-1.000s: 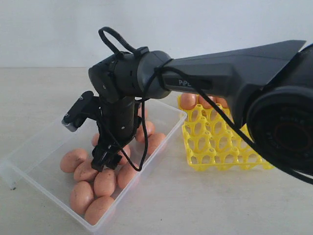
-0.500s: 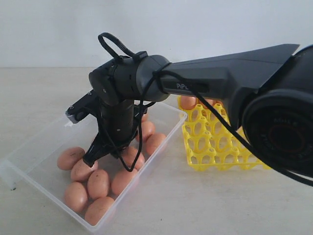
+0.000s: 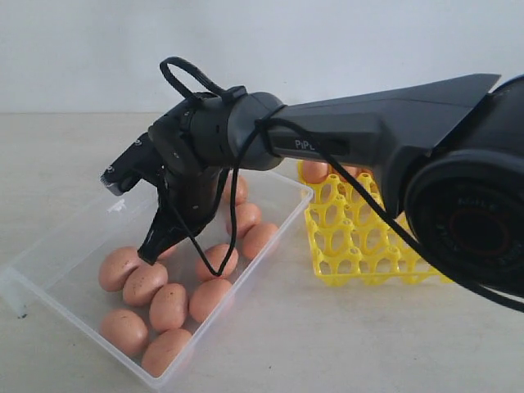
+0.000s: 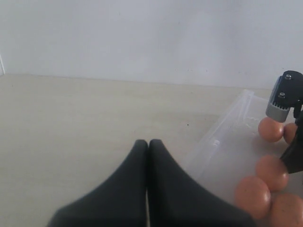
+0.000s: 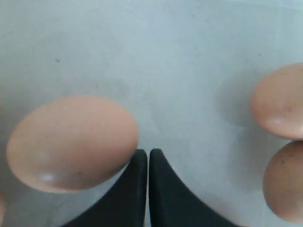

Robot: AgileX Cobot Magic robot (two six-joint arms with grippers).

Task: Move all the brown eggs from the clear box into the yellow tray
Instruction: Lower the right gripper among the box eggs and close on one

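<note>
Several brown eggs lie in the near half of the clear box; more sit behind the arm. My right gripper reaches across into the box, shut with nothing between its fingers, its tip just above an egg. In the right wrist view the shut gripper has one egg right beside a fingertip and two more eggs off to the side. The yellow tray stands right of the box with a few eggs in its far row. My left gripper is shut and empty beside the box.
The pale tabletop surrounds box and tray, with a white wall behind. The right arm's cable hangs down over the eggs. The left wrist view shows the right arm's wrist camera above the eggs.
My right gripper has moved a little inside the box, its wrist tilting. The eggs near it have shifted slightly.
</note>
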